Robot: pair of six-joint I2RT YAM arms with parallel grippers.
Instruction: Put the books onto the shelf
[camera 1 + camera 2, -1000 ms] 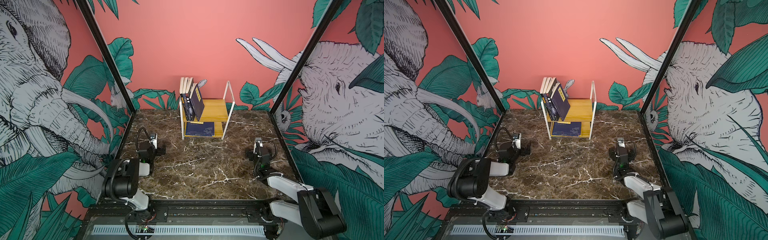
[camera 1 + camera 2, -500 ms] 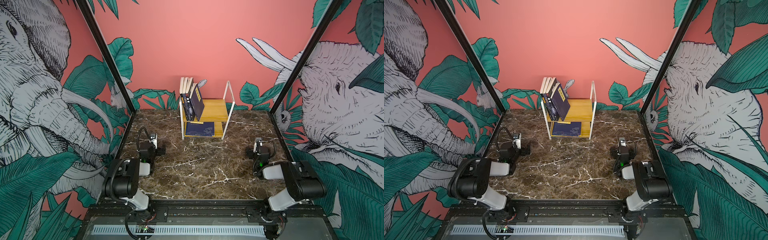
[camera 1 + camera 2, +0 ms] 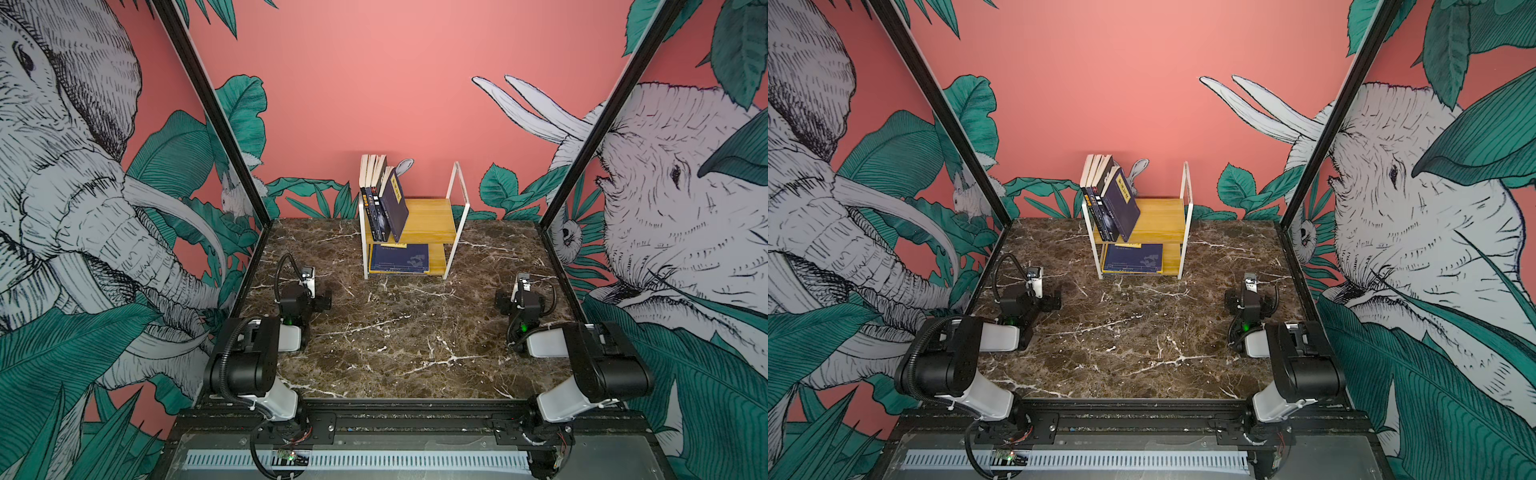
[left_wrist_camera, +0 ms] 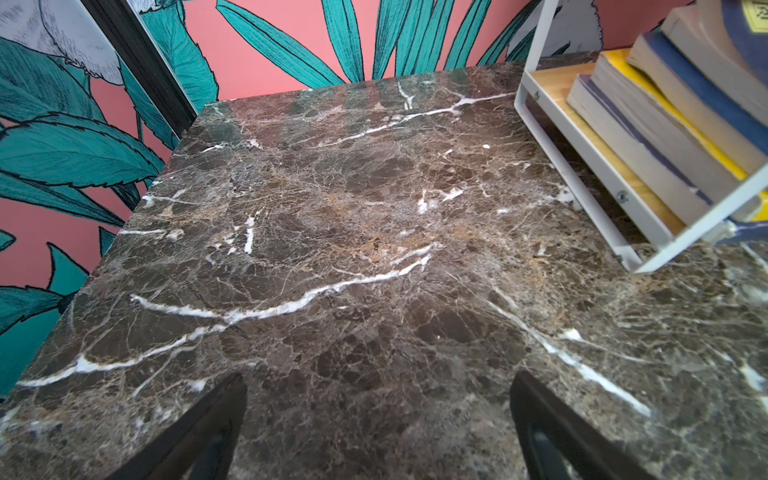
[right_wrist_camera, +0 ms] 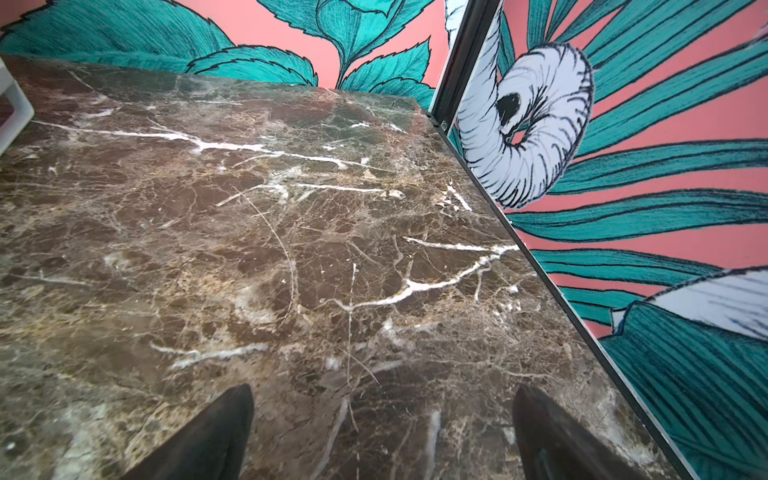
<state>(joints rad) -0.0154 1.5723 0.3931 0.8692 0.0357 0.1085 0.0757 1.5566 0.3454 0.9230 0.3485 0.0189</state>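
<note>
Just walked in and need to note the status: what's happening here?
Nothing is being handled right now. The left pincer and right pincer are both open and empty, low over the marble table, away from the shelf. A row of books stands leaning on its upper board, and a stack of books, a navy one on top, lies flat on the lower board. No book shows on the table.

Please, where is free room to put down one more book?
Free: the upper board between leaning navy book and white frame; the marble table between left pincer and right pincer. Crowded: the board's left end, with standing books.
</note>
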